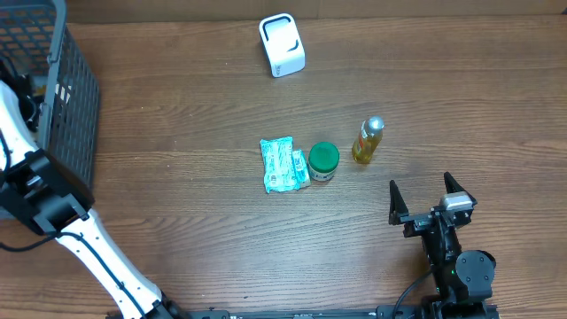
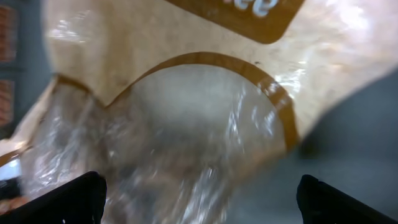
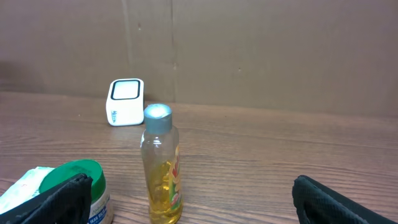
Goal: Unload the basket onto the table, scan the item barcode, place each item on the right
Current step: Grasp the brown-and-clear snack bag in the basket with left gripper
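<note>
Left wrist view: left gripper (image 2: pixel 202 200) wide open, gripping nothing, above a brown-and-clear plastic bag (image 2: pixel 186 106) filling the frame, printed end toward upper right; long axis unclear. Right gripper (image 3: pixel 200 199) open, empty.

The table (image 1: pixel 177 204) is matt wood-grain, the bottle (image 1: pixel 367 142) glossy clear plastic, the scanner (image 1: pixel 282 46) smooth plastic, the bag (image 2: pixel 186 124) crinkly film.

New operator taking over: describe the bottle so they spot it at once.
On the table, three items sit in a row nearer the robot than the white scanner. The bottle is rightmost, beside the green-lidded jar: clear, yellow liquid, silver cap.
</note>
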